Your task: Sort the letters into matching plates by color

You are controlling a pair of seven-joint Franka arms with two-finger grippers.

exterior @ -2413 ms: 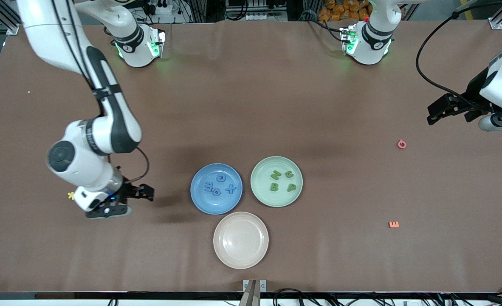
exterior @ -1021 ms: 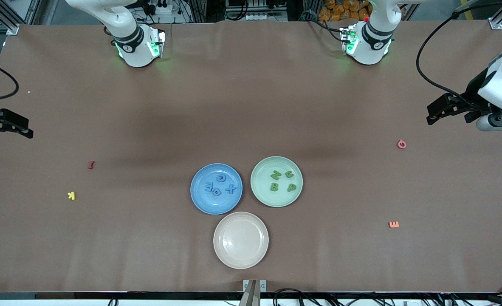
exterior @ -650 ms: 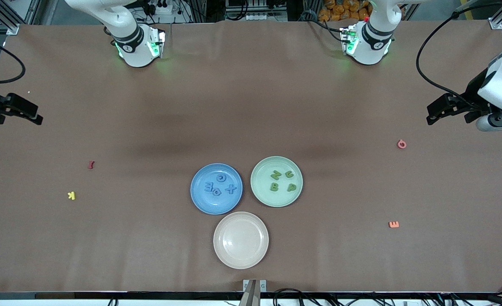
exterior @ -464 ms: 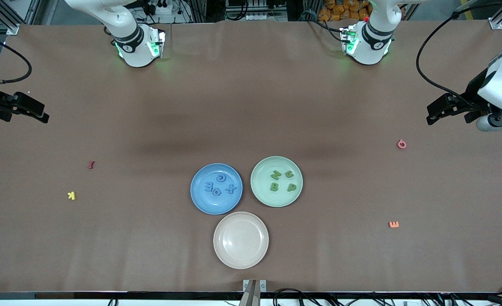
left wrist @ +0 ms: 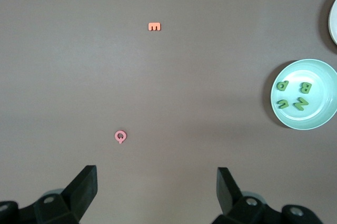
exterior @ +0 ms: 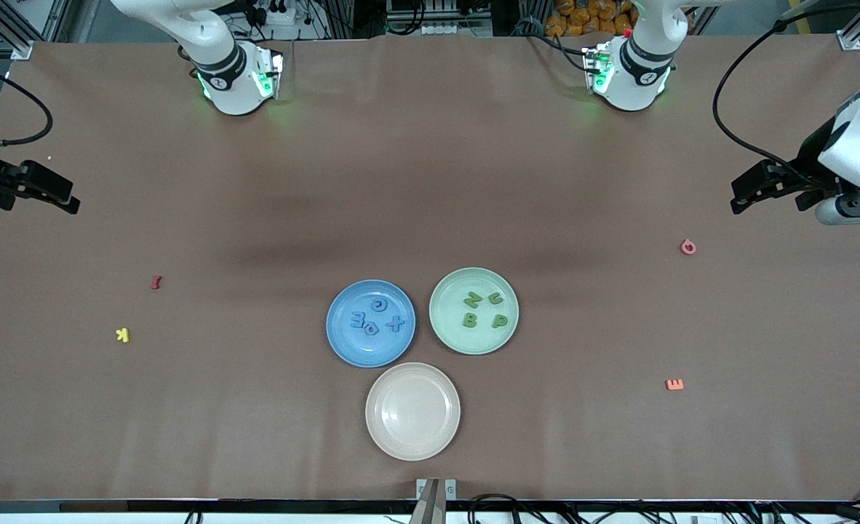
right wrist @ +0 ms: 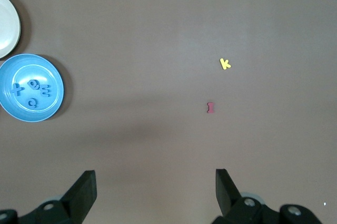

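Four blue letters [exterior: 396,324] lie in the blue plate [exterior: 350,342] at mid-table. Four green letters [exterior: 469,319] lie in the pale green plate [exterior: 452,331] beside it, toward the left arm's end. My right gripper [exterior: 62,198] is open and empty, up over bare table at the right arm's end. The right wrist view shows its wide-apart fingers [right wrist: 84,192] and the blue plate [right wrist: 50,105]. My left gripper [exterior: 743,195] is open and empty, up over the left arm's end. The left wrist view shows its fingers [left wrist: 84,190] and the green plate [left wrist: 316,113].
A beige plate [exterior: 412,440] holds nothing and lies nearer the front camera than the two coloured plates. A red letter [exterior: 156,282] and a yellow K [exterior: 122,335] lie toward the right arm's end. A pink letter [exterior: 687,247] and an orange m [exterior: 674,384] lie toward the left arm's end.
My right arm has pulled away from beside the yellow K and the blue plate to the right arm's end of the table. The left arm and all letters have stayed put.
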